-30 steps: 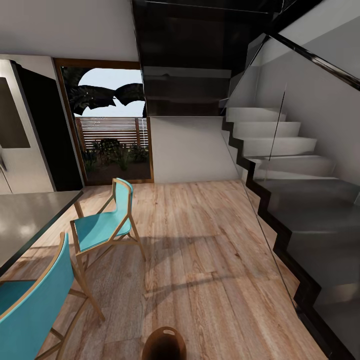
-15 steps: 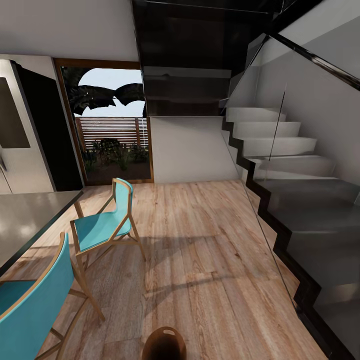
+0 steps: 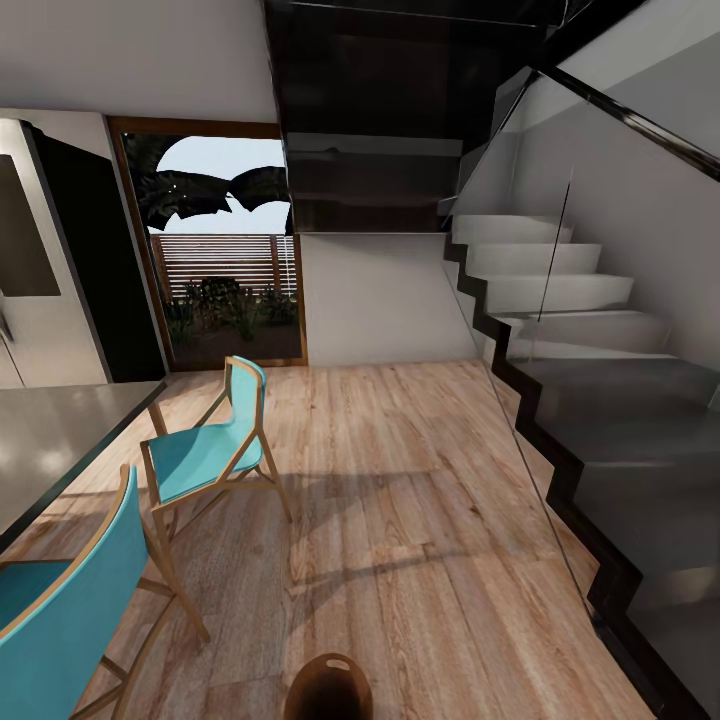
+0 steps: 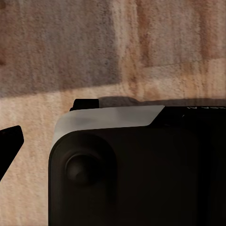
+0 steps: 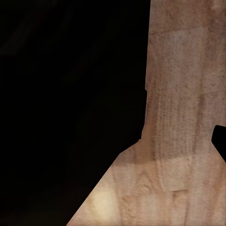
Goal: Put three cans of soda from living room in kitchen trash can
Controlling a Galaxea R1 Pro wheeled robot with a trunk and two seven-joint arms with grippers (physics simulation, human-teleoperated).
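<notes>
The tash can, a round brown bin with a dark inside and a slot handle, stands on the wood floor at the bottom edge of the head view, right in front of me. The cans of soda are out of view. In the left wrist view a dark fingertip pokes in over the floor beside a black and grey part of my own body. The right wrist view has a dark sliver of a fingertip over bare planks. Neither view reveals how the jaws stand.
Two turquoise chairs stand at a grey table on the left. The steel fridge is at far left, beside a glass door. A glass-railed staircase fills the right. Open wood floor lies between.
</notes>
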